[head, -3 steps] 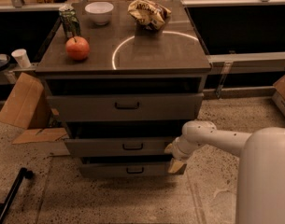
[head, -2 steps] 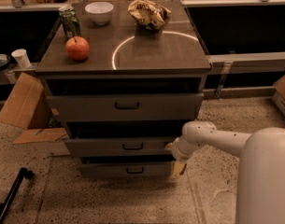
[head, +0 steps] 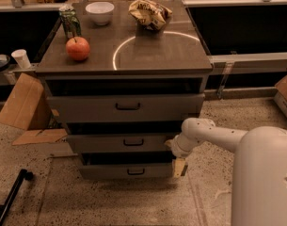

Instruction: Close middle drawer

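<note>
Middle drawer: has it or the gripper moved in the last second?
Yes, the drawer moved in a little and the gripper opened wider. The gripper stays just below the right end of the middle drawer, which is still partly open. The apple, can, bowl and snack bag on the cabinet top are unmoved.

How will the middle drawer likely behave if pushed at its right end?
The middle drawer looks like rigid metal, so it probably slides straight in without bending. The claw sits just below its right end, far from the central handle, so it might skew.

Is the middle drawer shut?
No, a little open: the middle drawer sticks out with a dark gap above. The end effector is at its right end.
</note>
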### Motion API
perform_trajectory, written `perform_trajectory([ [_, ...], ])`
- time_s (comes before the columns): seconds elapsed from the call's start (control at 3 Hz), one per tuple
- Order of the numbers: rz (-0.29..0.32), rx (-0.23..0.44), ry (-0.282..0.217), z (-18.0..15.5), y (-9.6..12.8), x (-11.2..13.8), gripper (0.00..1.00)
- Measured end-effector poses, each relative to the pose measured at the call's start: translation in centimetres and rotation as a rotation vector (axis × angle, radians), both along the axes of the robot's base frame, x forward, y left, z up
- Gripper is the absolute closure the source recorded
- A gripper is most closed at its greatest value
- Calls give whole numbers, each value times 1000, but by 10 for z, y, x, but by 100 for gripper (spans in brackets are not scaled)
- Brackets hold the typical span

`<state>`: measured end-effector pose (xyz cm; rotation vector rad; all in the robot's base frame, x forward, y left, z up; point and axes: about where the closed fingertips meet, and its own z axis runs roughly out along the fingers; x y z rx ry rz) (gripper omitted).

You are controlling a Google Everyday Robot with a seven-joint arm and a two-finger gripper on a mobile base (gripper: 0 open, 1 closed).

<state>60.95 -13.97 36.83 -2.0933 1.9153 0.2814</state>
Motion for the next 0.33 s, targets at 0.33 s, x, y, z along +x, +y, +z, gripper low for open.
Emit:
perform_trajectory([
  [0.33, 23, -1, 24, -4, 3, 2, 0],
])
